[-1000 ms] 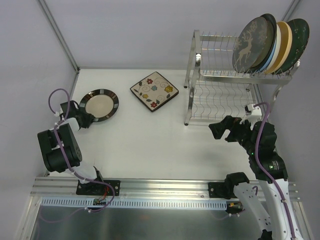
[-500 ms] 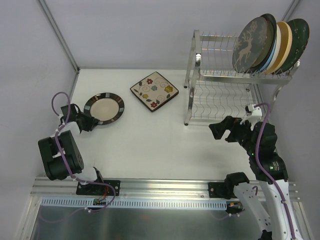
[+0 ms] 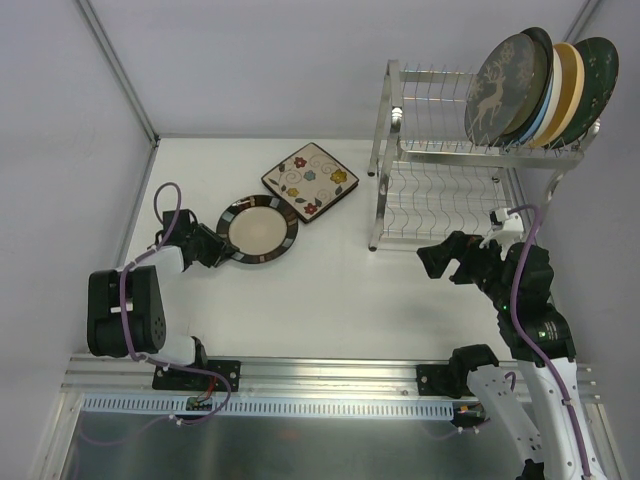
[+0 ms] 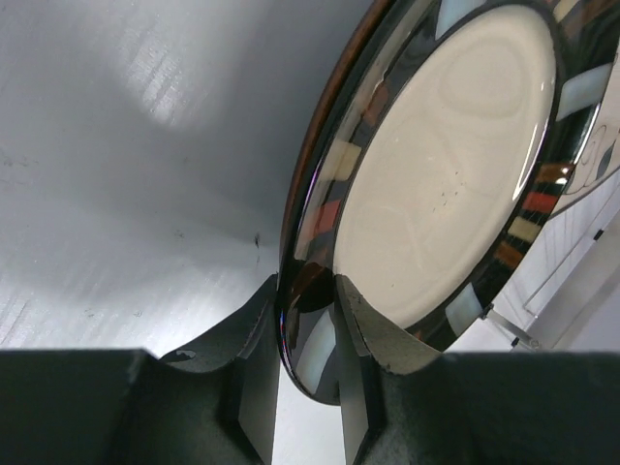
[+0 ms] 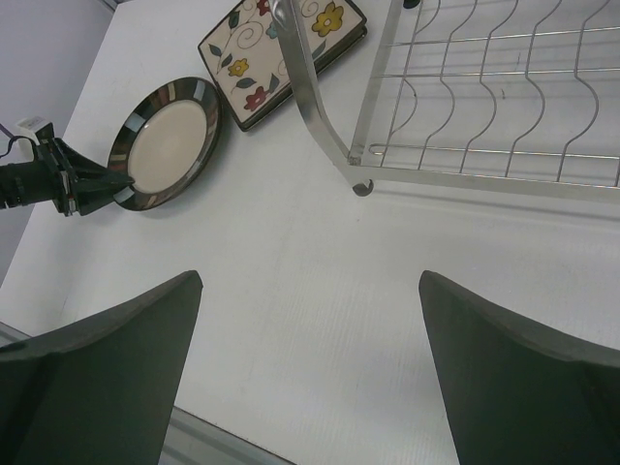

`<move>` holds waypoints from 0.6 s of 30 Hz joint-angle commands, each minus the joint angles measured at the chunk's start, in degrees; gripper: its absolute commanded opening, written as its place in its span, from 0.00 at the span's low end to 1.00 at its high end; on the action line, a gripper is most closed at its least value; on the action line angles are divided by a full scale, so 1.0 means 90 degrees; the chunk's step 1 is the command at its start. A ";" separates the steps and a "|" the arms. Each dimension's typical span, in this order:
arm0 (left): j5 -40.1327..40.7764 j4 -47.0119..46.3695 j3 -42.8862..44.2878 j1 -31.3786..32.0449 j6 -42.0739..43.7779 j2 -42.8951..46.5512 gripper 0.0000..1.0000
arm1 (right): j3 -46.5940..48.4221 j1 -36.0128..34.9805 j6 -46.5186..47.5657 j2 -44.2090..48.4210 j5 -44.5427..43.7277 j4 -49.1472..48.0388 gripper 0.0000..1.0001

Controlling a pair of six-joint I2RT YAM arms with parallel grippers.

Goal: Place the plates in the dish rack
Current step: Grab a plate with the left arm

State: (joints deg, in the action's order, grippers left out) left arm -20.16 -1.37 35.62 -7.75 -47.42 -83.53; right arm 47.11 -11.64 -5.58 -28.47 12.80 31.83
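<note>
Listener: Pincers, what are they doing?

Describer: Left pincer (image 3: 212,245) is clamped on the near rim of the brown-rimmed plate (image 3: 258,228), which reaches out ahead of its fingers. Right pincer (image 3: 447,262) gapes wide and empty. Just beyond it stands the dish rack (image 3: 450,153), with plates (image 3: 540,90) upright on top.

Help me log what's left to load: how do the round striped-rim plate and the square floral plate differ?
The round striped-rim plate has a plain cream centre; the square floral plate carries flowers and swirls. The left end effector grips the round striped-rim plate by its edge; the square floral plate lies untouched. Neither is in the dish rack.
</note>
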 commanded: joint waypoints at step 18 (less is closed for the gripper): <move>0.0228 0.0113 -0.0686 0.0070 -0.0034 0.0853 0.59 | -0.0010 -0.0035 -0.0141 -0.0011 0.0141 -0.0275 1.00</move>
State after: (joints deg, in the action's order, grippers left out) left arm -20.16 -1.32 29.41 -7.46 -48.53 -77.14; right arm 46.96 -11.64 -5.85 -28.51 12.93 31.62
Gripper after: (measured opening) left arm 0.582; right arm 0.993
